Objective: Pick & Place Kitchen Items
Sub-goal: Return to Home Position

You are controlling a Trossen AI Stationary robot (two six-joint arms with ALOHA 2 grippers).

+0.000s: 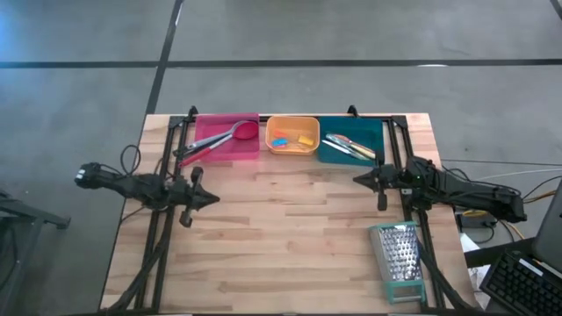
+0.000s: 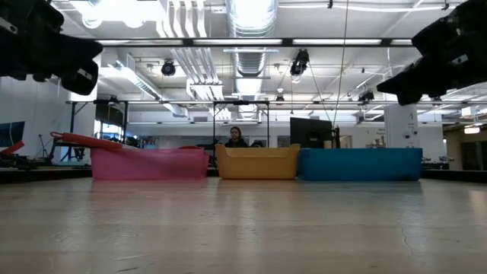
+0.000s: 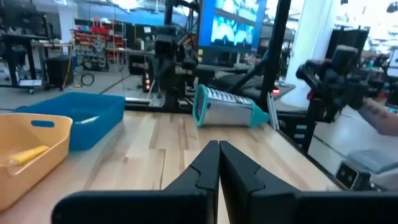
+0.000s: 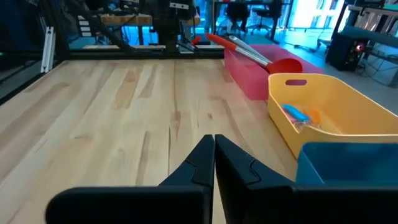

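Over bare surface (image 1: 290, 254), noted left hand (image 1: 211, 200) and right hand (image 1: 358, 180) pressed together, holding nothing. Recommend withdrawing both level and slow, well clear of bins (image 2: 256, 164) and grater (image 1: 399, 259).

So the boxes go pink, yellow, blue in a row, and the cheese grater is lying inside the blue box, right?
Not quite. The cheese grater is not inside the blue box. It lies flat on the table, well apart from the boxes, as the high view shows. The row is right: pink box, yellow box, then the blue one.
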